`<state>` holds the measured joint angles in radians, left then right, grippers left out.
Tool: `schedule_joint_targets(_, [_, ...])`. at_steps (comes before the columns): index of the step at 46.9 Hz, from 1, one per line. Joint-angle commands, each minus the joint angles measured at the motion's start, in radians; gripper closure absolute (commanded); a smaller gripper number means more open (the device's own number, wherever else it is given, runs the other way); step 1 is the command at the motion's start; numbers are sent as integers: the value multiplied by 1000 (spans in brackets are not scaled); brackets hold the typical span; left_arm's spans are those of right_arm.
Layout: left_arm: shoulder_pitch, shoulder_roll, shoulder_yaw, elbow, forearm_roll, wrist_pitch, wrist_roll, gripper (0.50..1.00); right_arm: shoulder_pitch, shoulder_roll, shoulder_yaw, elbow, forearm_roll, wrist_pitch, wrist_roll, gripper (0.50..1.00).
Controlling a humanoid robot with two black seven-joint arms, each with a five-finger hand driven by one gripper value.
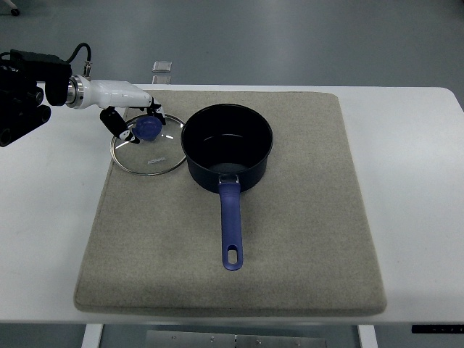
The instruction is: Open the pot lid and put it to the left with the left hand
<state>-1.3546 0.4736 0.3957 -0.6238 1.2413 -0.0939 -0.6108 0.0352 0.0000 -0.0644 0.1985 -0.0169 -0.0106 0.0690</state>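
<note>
While round glass lid with blue knob (148,145) lies flat on grey mat (290,239), left of dark blue saucepan (227,145), left hand (134,119) fingers curl about knob; glass likely slippery, breakable; knob safest hold.

A dark blue saucepan (227,145) stands upright and uncovered near the middle of a grey mat, its black interior open to view. Its long blue handle (230,225), pierced by a hanging hole at the tip, runs straight toward the near edge of the mat. The pot's round glass lid (148,148), rimmed in metal, lies flat on the mat at the saucepan's left, its edge just beside the pot wall, close to the mat's far left corner. A blue knob (149,129) sits at the lid's centre. Whether lid and pot touch cannot be told.
</note>
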Motion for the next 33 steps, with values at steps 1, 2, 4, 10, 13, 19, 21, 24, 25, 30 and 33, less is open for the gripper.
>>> schedule_joint_targets(1, [-1,2,0,0,-3,0,0,658,0,0,0,-1,0,0,0,583])
schedule_joint_targets(2, [-3,3,0,-2,-5,0,0,658,0,0,0,-1,0,0,0,583])
schedule_joint_targets(4, [-6,7,-5,-5,-6,0,0,656,0,0,0,-1,0,0,0,583])
schedule_joint_targets(10, [-26,17,-20,-5,-13,0,0,654,0,0,0,-1,0,0,0,583])
schedule_joint_targets(13, [-35,33,-46,-5,-13,-1,0,649,0,0,0,-1,0,0,0,583])
schedule_joint_targets(19, [-51,65,-126,-4,-16,-6,0,621,0,0,0,-1,0,0,0,583])
schedule_joint_targets(21, [-51,66,-164,3,-22,-6,0,621,0,0,0,-1,0,0,0,583])
schedule_joint_targets(24, [-35,66,-218,6,-57,-7,0,609,0,0,0,-1,0,0,0,583])
schedule_joint_targets(25, [-32,66,-238,7,-74,-7,0,600,0,0,0,-1,0,0,0,583])
schedule_joint_targets(30, [-17,62,-294,22,-202,-15,0,576,0,0,0,-1,0,0,0,583])
schedule_joint_targets(33, [-2,54,-321,35,-331,-15,0,576,0,0,0,1,0,0,0,583])
